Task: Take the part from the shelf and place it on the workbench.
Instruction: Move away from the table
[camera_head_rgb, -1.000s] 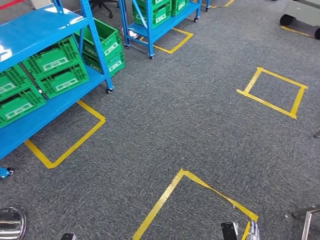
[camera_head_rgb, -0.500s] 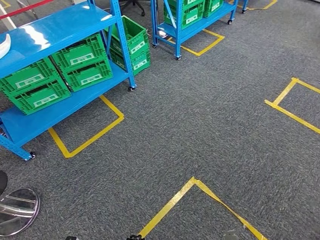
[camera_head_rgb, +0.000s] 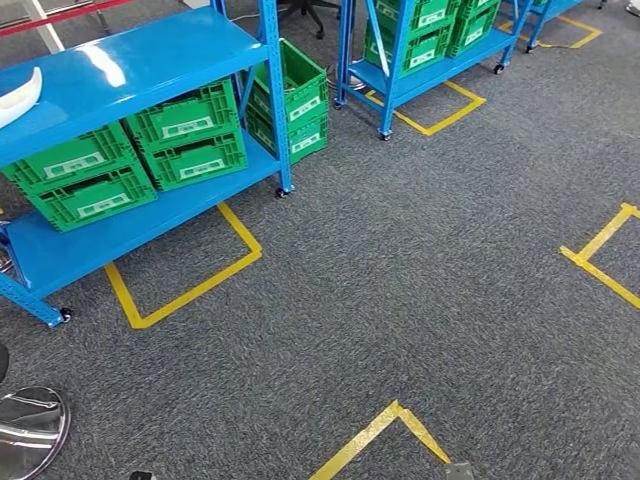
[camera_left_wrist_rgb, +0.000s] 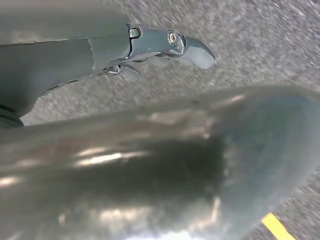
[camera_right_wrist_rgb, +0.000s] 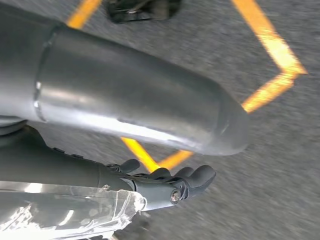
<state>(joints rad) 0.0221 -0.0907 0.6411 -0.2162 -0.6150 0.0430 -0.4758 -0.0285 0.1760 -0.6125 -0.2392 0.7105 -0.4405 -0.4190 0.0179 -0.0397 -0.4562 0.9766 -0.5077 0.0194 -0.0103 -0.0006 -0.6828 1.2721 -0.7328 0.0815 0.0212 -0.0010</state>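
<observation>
White part (camera_head_rgb: 16, 97) on blue shelf (camera_head_rgb: 136, 60) top, well apart from both hanging robot hands (camera_left_wrist_rgb: 166, 45) (camera_right_wrist_rgb: 177, 185), fingers extended, holding nothing

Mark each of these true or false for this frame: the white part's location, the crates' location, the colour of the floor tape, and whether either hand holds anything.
1. A white part lies on the top shelf of the near blue rack. True.
2. The green crates stand on the carpet in front of that rack. False: they sit on its lower shelf.
3. The tape squares on the floor are yellow. True.
4. The left hand grips the white part. False: it holds nothing, hanging over the carpet.
5. The right hand holds a crate. False: it holds nothing.
</observation>
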